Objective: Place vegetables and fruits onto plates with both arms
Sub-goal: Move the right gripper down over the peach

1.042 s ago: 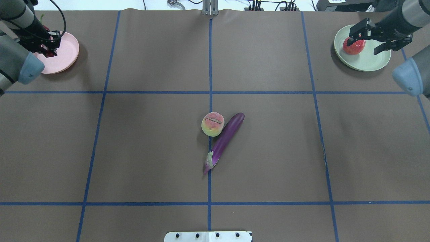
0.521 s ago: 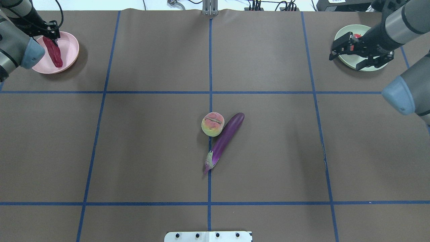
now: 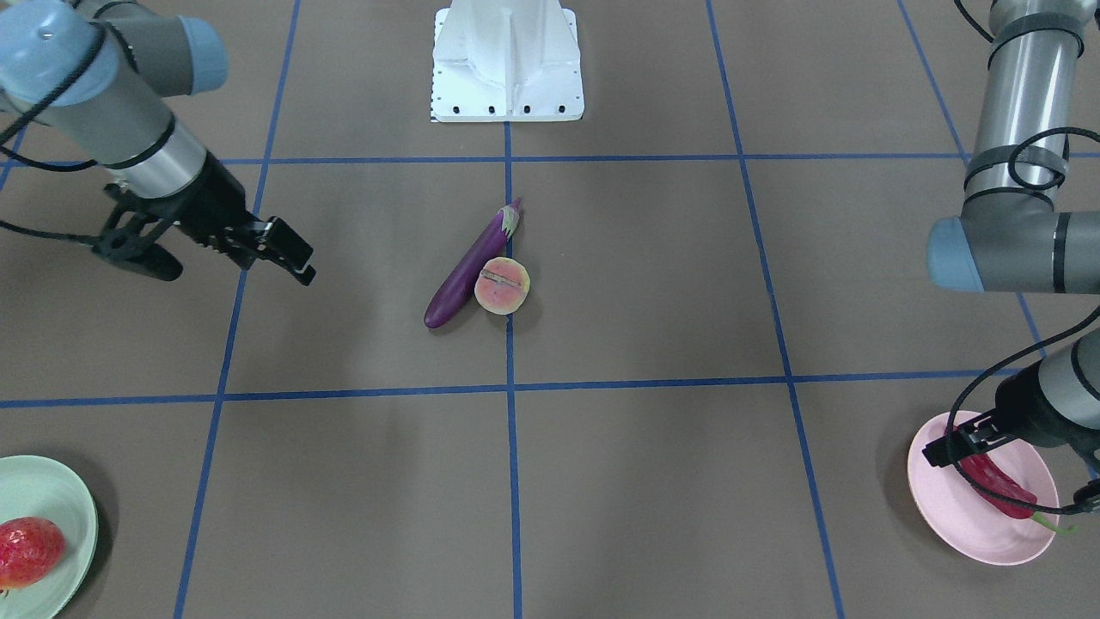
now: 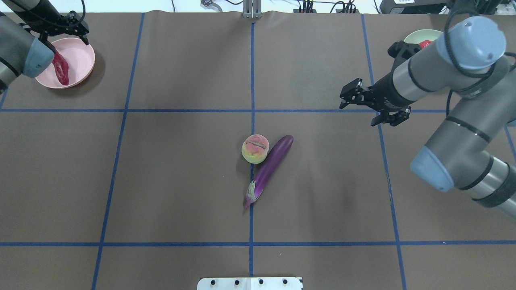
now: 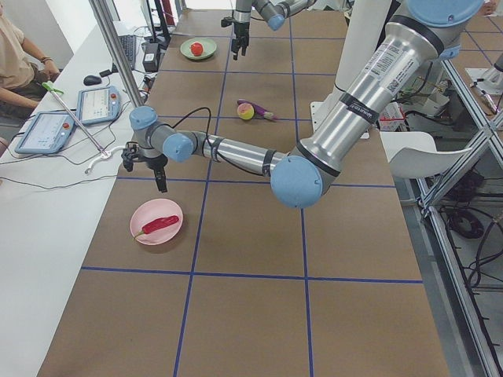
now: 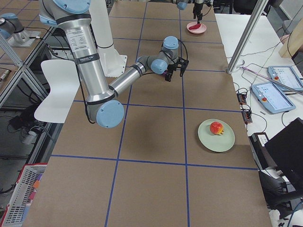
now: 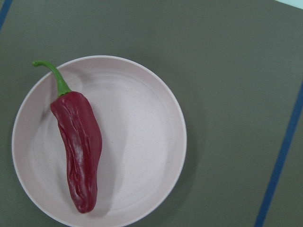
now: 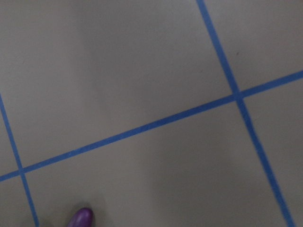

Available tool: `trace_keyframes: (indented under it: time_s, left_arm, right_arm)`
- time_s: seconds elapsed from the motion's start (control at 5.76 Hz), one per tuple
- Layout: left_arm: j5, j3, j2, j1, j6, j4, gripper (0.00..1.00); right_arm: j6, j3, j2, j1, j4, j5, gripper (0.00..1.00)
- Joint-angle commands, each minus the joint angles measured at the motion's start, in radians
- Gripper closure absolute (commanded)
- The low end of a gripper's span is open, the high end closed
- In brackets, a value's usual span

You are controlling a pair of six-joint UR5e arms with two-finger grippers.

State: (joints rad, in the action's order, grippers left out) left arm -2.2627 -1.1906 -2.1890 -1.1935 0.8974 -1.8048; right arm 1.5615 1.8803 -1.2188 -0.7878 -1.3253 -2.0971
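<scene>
The purple eggplant and the peach lie touching at the table's middle, also in the front view: eggplant, peach. The red chili lies on the pink plate at the far left. My left gripper is open and empty just above it. The pomegranate sits on the green plate. My right gripper is open and empty, above the table between that plate and the eggplant. The eggplant's tip shows in the right wrist view.
The white pedestal stands at the robot's side of the table. Blue tape lines divide the brown table into squares. My right arm hides most of the green plate in the overhead view.
My right gripper has left the green plate and swung toward the middle, with the pomegranate left on the plate. My left gripper has drawn back from the chili, which lies on the pink plate.
</scene>
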Motion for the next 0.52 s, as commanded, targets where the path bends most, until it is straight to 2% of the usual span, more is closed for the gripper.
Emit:
trace_keyframes:
  time_s: [0.0,0.17,0.35]
  left_arm:
    - [-0.038,-0.110,-0.006,0.043,0.155,-0.005,0.00]
    - [-0.032,-0.157,0.000,0.095,0.234,-0.005,0.00]
    - [-0.032,-0.173,-0.002,0.098,0.247,-0.004,0.00]
  right_arm:
    - [0.112,0.003,0.036,0.074,-0.003,0.058,0.00]
    - [0.149,-0.019,0.092,0.102,-0.011,0.063,0.00]
    - [0.156,-0.091,0.184,0.117,-0.012,0.098,0.00]
